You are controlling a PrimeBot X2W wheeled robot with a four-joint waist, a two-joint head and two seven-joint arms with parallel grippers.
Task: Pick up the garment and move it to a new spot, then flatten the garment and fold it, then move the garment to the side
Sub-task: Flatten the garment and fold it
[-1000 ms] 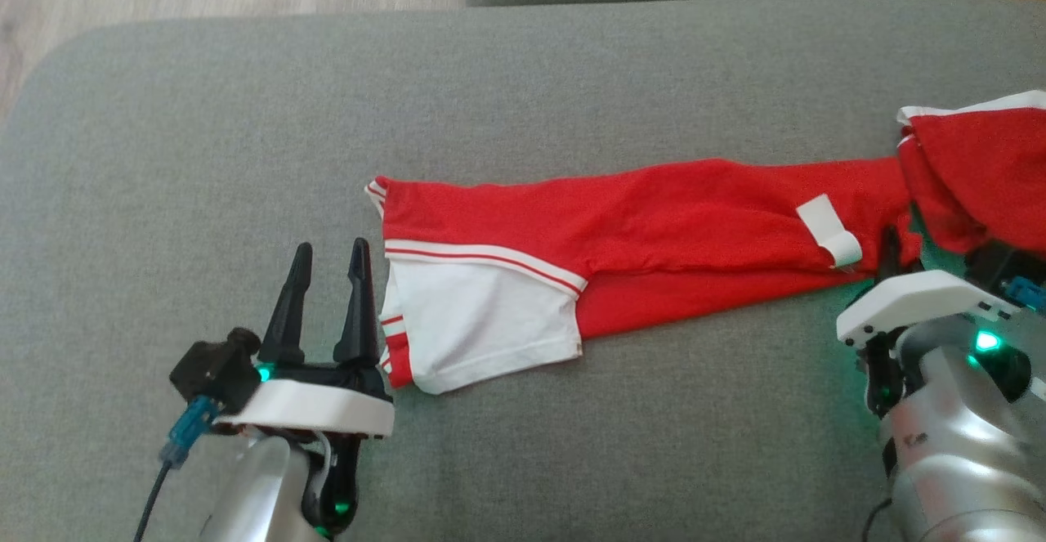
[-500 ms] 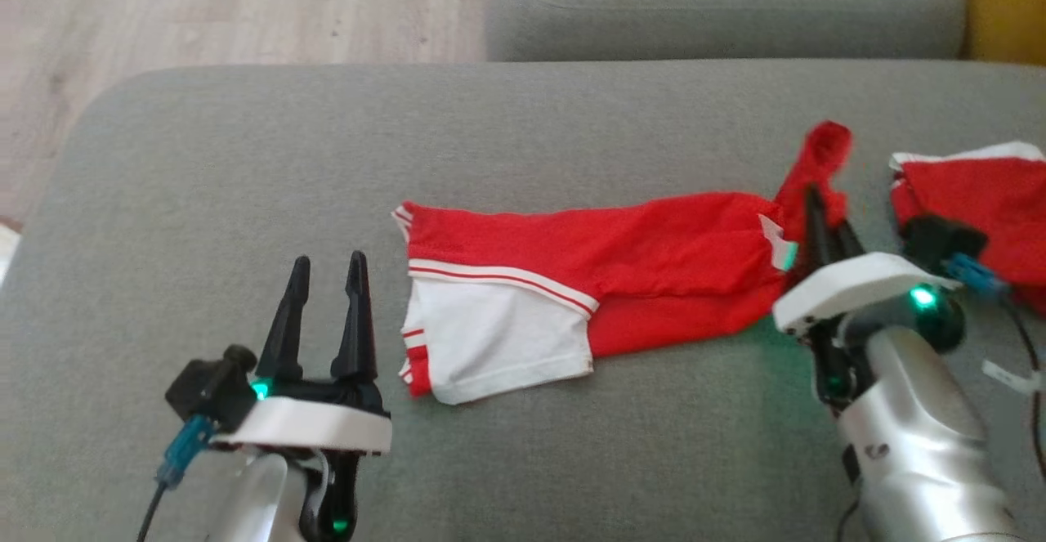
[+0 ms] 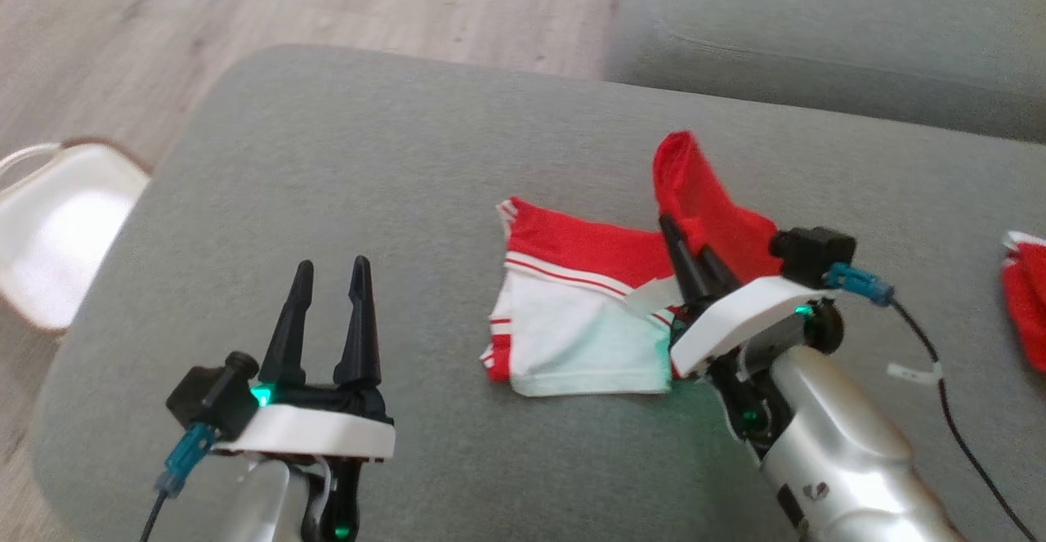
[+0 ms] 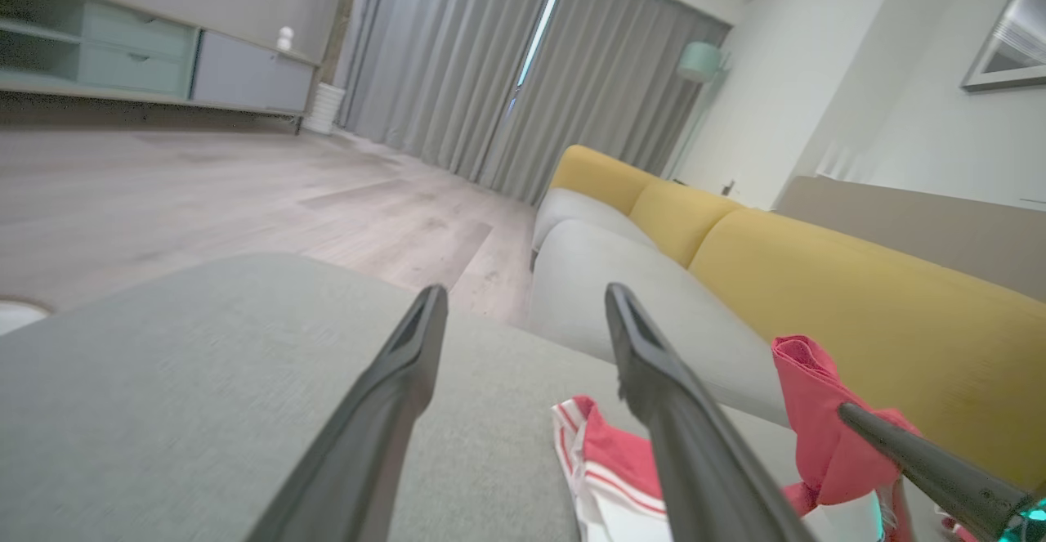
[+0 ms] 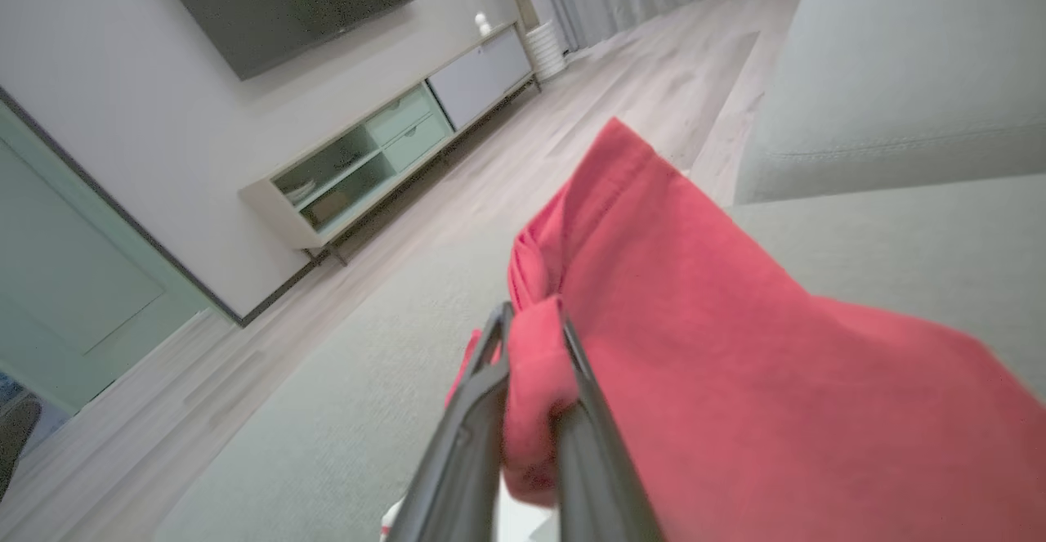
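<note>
The grey fabric seat cushion point(image 3: 327, 158) carries the red-and-white garment point(image 3: 572, 338) near its middle, with the garment's red end raised off the cushion. The right gripper point(image 3: 684, 233) pinches that raised red fold. The left gripper point(image 3: 332, 264), fingers spread and empty, hovers by the cushion's near-left corner.

Soft daylight lies evenly on the grey cushion point(image 3: 368, 166); the shadows on it are weak, without a sharp edge; the head view is slightly smeared. Left of the cushion a white object point(image 3: 57, 231) is overexposed and glares; over the cushion's right half a green lamp point(image 3: 805, 311) tints the white part of the garment point(image 3: 588, 346) greenish. Beyond the cushion, in the left wrist view, a bright slit between the curtains point(image 4: 458, 60) lets daylight in; the left gripper point(image 4: 525, 293) is out of focus toward the bottom edge; straight lines lean at the borders. In the right wrist view colours are pale and hazy; the right gripper point(image 5: 533, 317) above the cushion is blurred.
</note>
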